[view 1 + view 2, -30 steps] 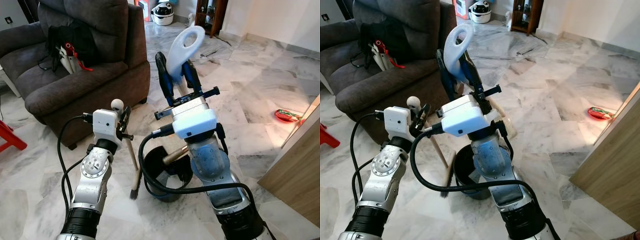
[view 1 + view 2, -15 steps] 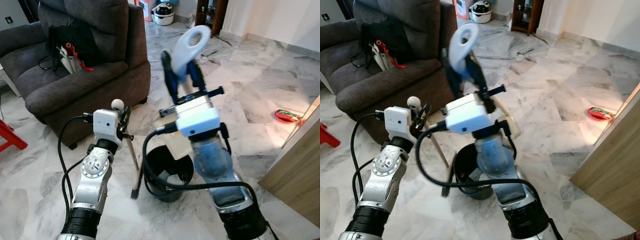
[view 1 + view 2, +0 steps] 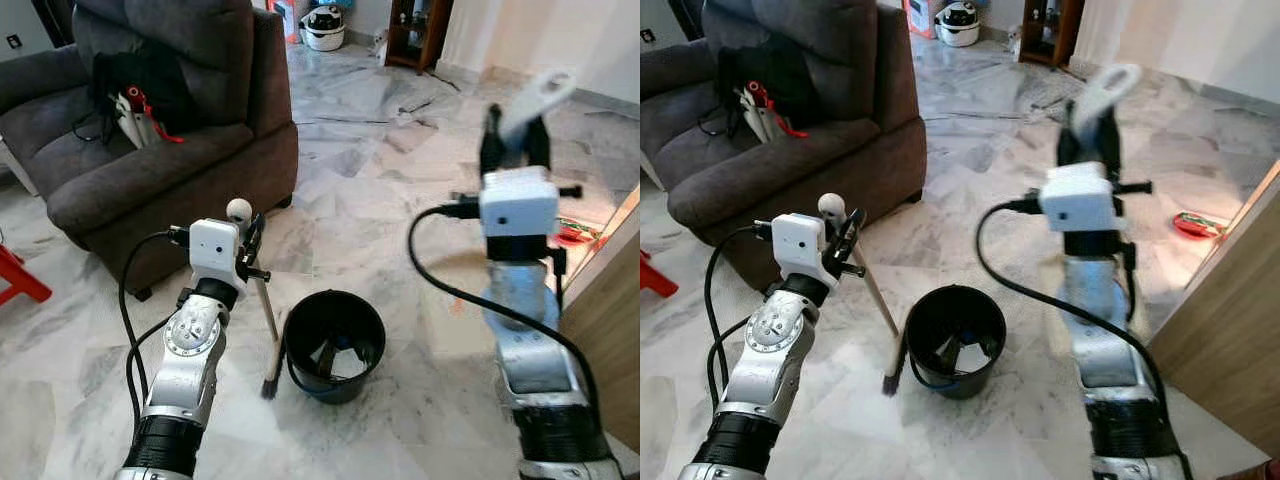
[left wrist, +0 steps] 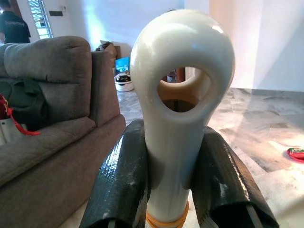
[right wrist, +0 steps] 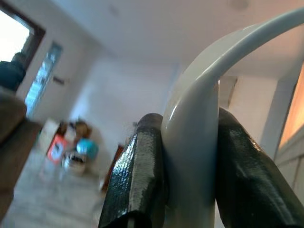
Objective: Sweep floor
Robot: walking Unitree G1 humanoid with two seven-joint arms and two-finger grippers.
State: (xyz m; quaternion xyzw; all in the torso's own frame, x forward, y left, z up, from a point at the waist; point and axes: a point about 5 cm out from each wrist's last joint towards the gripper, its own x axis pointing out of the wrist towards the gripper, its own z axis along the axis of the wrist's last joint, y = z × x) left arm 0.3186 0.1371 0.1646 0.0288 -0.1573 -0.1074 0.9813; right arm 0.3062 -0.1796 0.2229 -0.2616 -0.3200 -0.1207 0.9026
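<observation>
both grippers clamp handles: left gripper (image 4: 173, 190) on broom (image 3: 872, 293), right gripper (image 5: 190, 185) on dustpan handle (image 3: 1098, 92).

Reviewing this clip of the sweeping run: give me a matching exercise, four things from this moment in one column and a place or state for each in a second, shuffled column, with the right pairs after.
Things:
1. brush
2. black bucket
3. white looped handle
4. dark bag

Places or states:
A. on the sofa seat
B. clamped in the right gripper, raised
C. on the marble floor between the two arms
D. held in the left gripper, bristles down on the floor

Pairs: 1-D, 2-C, 3-B, 4-A
</observation>
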